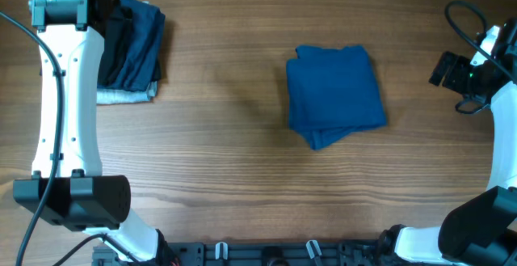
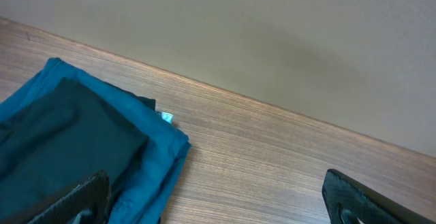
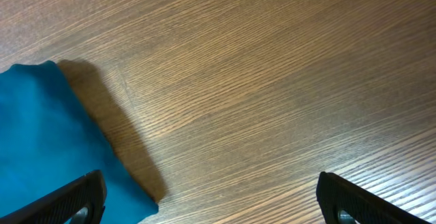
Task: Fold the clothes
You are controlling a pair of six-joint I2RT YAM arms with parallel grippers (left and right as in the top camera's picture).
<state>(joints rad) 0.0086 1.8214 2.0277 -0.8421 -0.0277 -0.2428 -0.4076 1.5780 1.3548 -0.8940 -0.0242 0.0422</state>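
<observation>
One medium-blue soft cloth shirt [image 1: 335, 95] lies folded square on the wooden table [image 1: 226, 177] overhead; folding looks done. Left wrist: left gripper [image 2: 214, 207] stands spread, empty, by stacked dark garments [image 2: 75, 142]. Right wrist: right gripper [image 3: 208, 207] stands spread, empty, beside the shirt.

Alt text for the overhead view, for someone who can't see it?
A blue shirt lies folded right of centre on the wooden table. A stack of folded garments sits at upper left beside the left arm; the right arm is at the right edge, clear of the shirt.
</observation>
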